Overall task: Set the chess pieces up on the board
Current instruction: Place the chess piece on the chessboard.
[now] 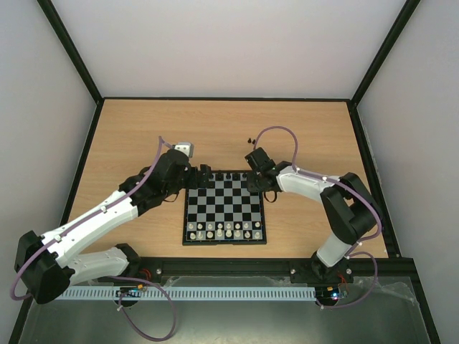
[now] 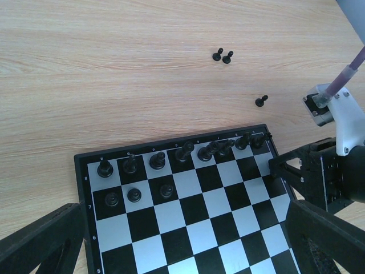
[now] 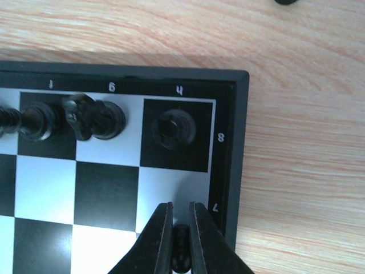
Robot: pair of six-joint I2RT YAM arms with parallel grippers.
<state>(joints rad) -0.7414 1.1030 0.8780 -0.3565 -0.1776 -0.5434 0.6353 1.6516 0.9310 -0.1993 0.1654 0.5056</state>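
Gripping a black piece (image 3: 181,248) over the board (image 3: 227,148), right hand (image 3: 181,216).

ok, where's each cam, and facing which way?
Top external: above and behind the bases, looking down at the black-and-white checked chessboard on the wooden table; left arm and right arm show.
Left wrist: by the board's far edge, facing down; open black fingers frame the bottom.
Right wrist: close above the board's corner; its fingers pinch a tiny black chess piece.
Shared: both wrist views show the black back row.

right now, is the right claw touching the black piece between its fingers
Touching. Right wrist view: the right claw grips the black piece, no gap either side.
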